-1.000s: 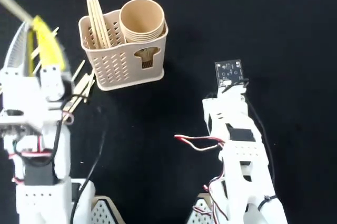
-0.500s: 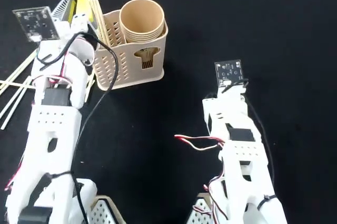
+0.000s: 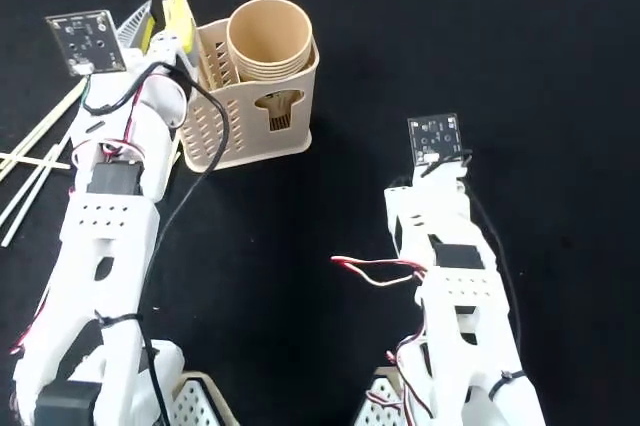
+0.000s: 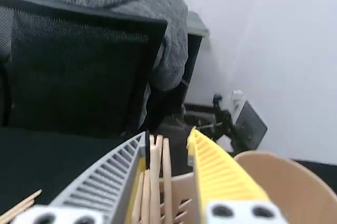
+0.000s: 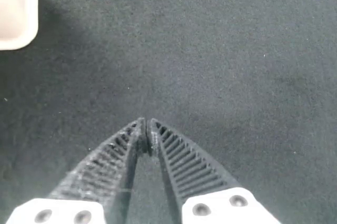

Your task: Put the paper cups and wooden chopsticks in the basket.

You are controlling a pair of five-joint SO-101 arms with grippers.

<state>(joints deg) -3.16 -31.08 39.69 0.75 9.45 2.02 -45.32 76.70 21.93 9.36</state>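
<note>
A beige perforated basket (image 3: 250, 106) stands at the back of the black table. A stack of paper cups (image 3: 270, 36) fills its right compartment. My left gripper (image 3: 158, 18) hangs over the left compartment, open. In the left wrist view, wooden chopsticks (image 4: 158, 176) stand upright between its grey and yellow fingers, with a gap beside the yellow one, next to the paper cups (image 4: 284, 187). More loose chopsticks (image 3: 30, 161) lie on the table at the left edge. My right gripper (image 5: 146, 126) is shut with nothing in it, low over bare cloth.
The right arm (image 3: 445, 246) lies along the table's middle right, well clear of the basket, whose corner (image 5: 18, 13) appears in the right wrist view. A chair draped with grey cloth (image 4: 84, 66) stands beyond the table's far edge.
My left arm swung from the table's left side to the basket with a chopstick held up. That chopstick no longer sticks up above the gripper. The right arm stayed still.
</note>
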